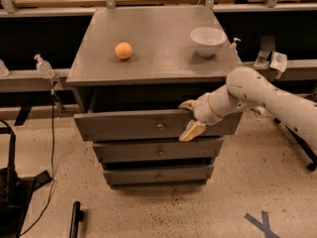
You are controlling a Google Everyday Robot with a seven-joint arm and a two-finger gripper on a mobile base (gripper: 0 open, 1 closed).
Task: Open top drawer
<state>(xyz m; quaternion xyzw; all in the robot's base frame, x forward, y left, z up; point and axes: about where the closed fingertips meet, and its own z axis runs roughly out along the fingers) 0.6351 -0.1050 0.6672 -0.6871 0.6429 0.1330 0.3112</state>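
The top drawer of the grey metal cabinet stands pulled partly out, its flat grey front with a small round knob forward of the cabinet body, a dark gap above it. My gripper reaches in from the right on a white arm. Its tan fingers straddle the top edge of the drawer front to the right of the knob, one finger behind the front, the other in front.
Two narrower drawers sit below. On the cabinet top lie an orange and a white bowl. A blue X mark is on the speckled floor. Dark equipment stands at left. Shelving runs behind.
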